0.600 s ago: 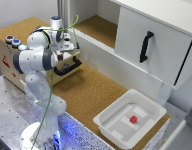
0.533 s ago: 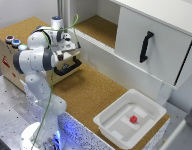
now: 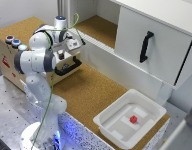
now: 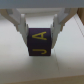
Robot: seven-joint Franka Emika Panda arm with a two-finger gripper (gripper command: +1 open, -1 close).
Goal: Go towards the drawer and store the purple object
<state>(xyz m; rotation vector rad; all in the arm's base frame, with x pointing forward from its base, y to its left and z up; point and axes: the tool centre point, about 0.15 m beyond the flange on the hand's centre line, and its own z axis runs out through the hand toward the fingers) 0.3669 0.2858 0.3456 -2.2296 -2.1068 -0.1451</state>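
The wrist view shows the purple object (image 4: 41, 43), a dark purple block with yellow letters, clamped between my gripper's (image 4: 41, 39) two pale fingers (image 4: 22, 27), which are shut on its sides. A white surface lies under it. In the exterior view my gripper (image 3: 65, 51) hangs over the open tan drawer (image 3: 57, 75) at the exterior view's left, just behind its black bar handle (image 3: 69, 66). The arm hides the block in that view.
A wooden box holding the drawer carries round coloured buttons (image 3: 13, 41) on top. The big white cabinet panel with a vertical black handle (image 3: 146, 46) stands at the exterior view's right. A white tray (image 3: 110, 124) holds a red cube (image 3: 132, 119).
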